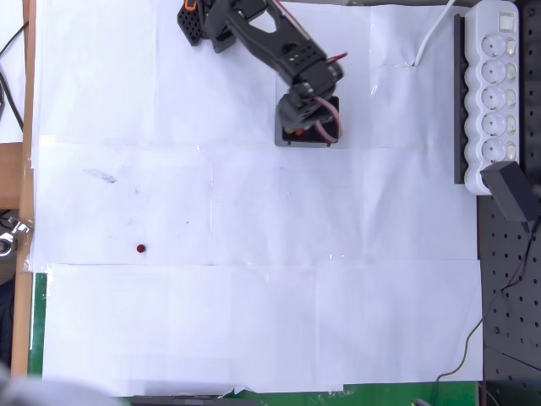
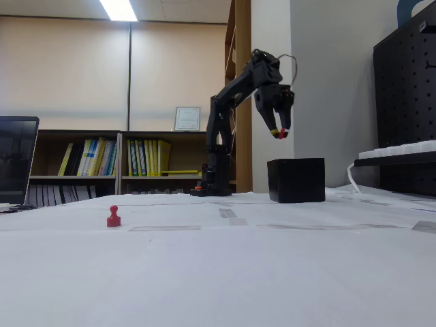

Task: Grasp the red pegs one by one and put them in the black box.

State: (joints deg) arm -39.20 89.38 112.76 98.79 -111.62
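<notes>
The black end effector (image 2: 281, 133) hangs above the matte, square black box (image 2: 296, 180), its tips clamped on a small red peg (image 2: 281, 134). Another round-topped red peg (image 2: 114, 216) stands alone on the white paper-covered bench (image 2: 272, 272), well apart from the box with open sheet around it. Bookshelves (image 2: 116, 160) line the beige back wall.

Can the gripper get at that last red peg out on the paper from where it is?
Probably, once it lets go: the gripper holds a red peg above the black box. The lone red peg stands upright on bare white paper, nothing beside it, though a long stretch away.
</notes>
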